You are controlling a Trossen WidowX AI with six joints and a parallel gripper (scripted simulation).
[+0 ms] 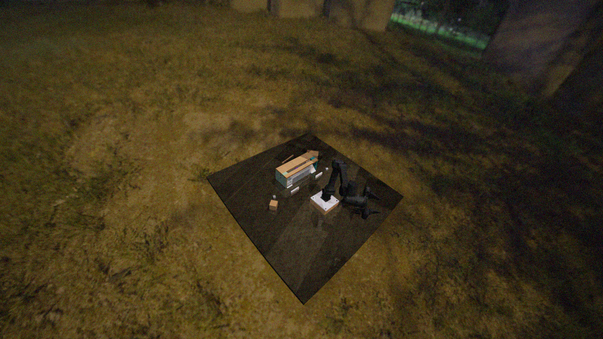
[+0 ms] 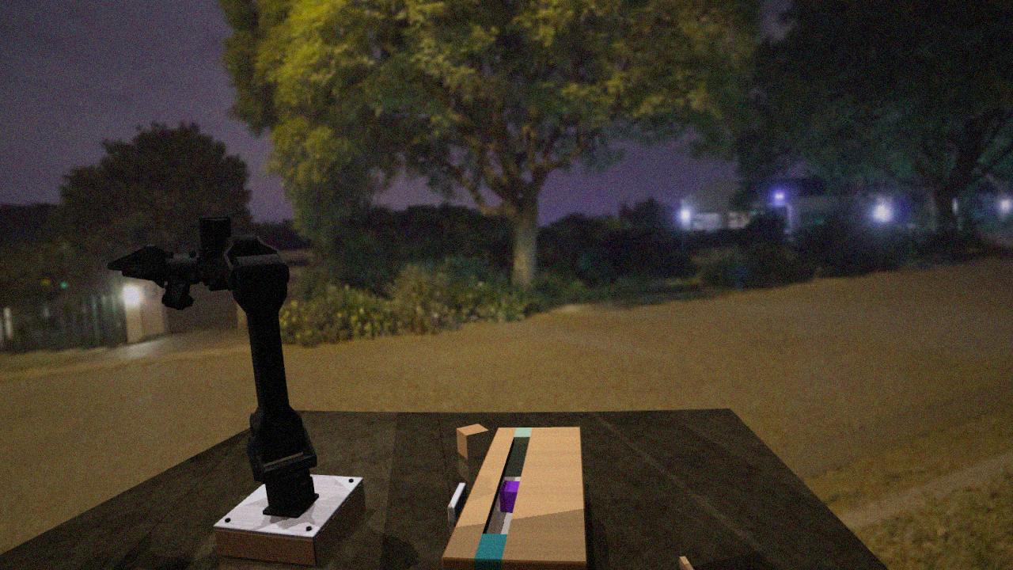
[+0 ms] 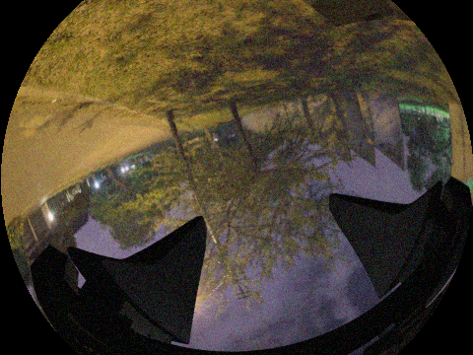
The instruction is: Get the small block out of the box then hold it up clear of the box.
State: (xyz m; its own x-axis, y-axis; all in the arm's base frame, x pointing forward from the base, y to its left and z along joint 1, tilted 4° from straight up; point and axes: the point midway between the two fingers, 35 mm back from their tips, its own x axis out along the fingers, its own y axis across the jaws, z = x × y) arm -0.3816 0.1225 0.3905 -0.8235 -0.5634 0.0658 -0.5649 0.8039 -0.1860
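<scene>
The clear-fronted box [image 1: 289,165] [image 2: 552,475] stands on the dark table [image 1: 303,270] [image 2: 673,481], with a wooden top cut by a long slot. A purple block [image 2: 508,495] shows through the slot in the exterior view, inside the box, between the teal end marking [image 2: 490,547] and the pale green one [image 2: 522,432]. I cannot make out the block in the top view. My gripper [image 1: 379,205] [image 2: 109,265] [image 3: 270,213] is open and empty, raised high and pointing away from the box. The wrist view shows no box or block.
A wooden block [image 1: 273,205] [image 2: 463,445] and a small grey cube [image 1: 273,197] stand beyond the pale green end. Two white bars [image 1: 294,189] [image 1: 318,174] lie before the box's front. A wooden strip [image 1: 288,158] lies behind it. The arm's white base plate [image 1: 322,205] [image 2: 240,521] faces the front.
</scene>
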